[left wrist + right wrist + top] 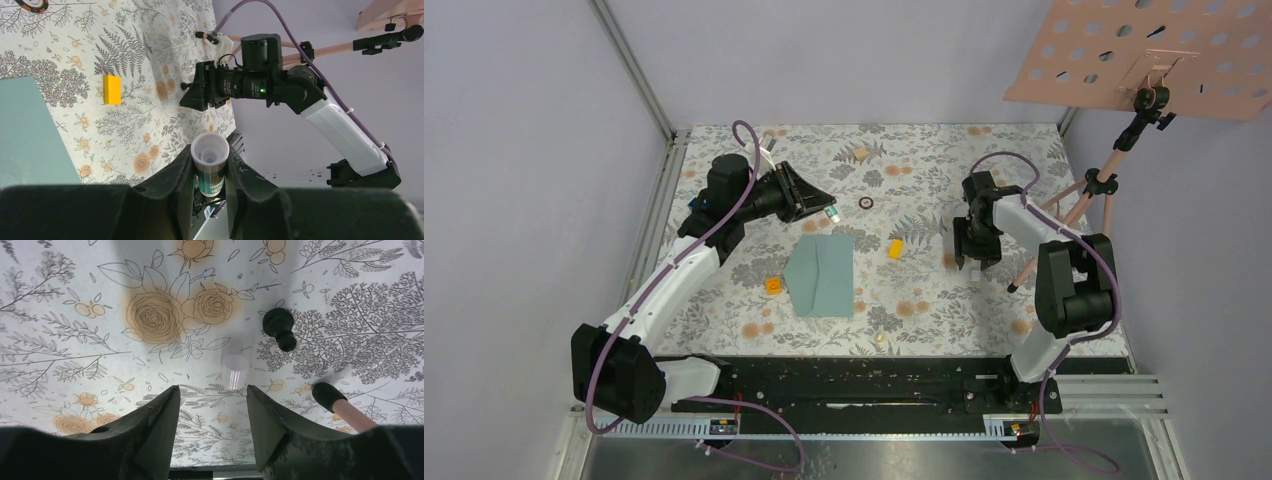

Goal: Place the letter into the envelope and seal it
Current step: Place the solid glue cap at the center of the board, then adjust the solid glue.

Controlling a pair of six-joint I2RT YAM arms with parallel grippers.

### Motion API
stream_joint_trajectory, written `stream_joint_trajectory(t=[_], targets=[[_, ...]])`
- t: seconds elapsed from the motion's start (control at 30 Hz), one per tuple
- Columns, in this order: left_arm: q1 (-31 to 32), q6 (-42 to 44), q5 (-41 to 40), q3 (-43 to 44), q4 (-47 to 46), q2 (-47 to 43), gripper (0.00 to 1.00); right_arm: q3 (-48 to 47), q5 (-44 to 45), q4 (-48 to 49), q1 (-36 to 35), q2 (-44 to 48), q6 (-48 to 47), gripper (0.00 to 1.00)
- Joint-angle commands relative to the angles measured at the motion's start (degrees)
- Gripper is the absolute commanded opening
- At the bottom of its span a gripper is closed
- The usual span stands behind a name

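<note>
The left pincer (210, 172) clamped a small white-topped tube (210, 152), while the right pincer (212, 397) held its jaws apart over the floral table (65, 305).

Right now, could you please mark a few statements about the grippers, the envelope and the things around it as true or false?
1. The left gripper is shut on a white-topped tube. True.
2. The right gripper holds the envelope. False: its jaws stand open and empty, well apart from the envelope.
3. A yellow block lies on the table between the envelope and the right gripper. True.
4. The pink perforated board lies flat on the table. False: it is mounted on a stand.
</note>
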State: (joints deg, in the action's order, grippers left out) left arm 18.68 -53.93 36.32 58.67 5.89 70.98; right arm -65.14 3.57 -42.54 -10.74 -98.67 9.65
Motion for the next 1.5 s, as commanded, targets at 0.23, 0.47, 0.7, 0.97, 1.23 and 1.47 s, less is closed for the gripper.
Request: stream_joint_trajectory(t=[0.23,0.47,0.7,0.97,1.23,1.47], targets=[[-0.22,-0.01,2.08,1.1,-3.48,-0.02,0.0,-0.97,1.12,-2.83,0.2,9.71,0.49,0.63],[-0.22,0.32,3.16,1.21,-3.62,1.01,0.0,2.39,-2.08,-0.26,0.24,16.14,2.54,0.63],[1.46,1.47,10.65,2.7,-4.15,7.01,0.0,11.44,-16.15,19.23,-8.07,27.43,17.61,0.61],[5.04,5.81,16.02,0.66,-3.85,9.47,0.0,22.24,-28.52,46.85,-13.59,33.75,34.85,0.62],[6.41,8.19,17.76,1.73,-3.81,10.0,0.0,24.81,-37.78,60.19,-15.78,39.1,37.33,0.67],[7.67,3.08,17.84,2.14,-9.77,11.58,0.0,21.26,-40.91,62.86,-19.75,35.38,36.49,0.75]])
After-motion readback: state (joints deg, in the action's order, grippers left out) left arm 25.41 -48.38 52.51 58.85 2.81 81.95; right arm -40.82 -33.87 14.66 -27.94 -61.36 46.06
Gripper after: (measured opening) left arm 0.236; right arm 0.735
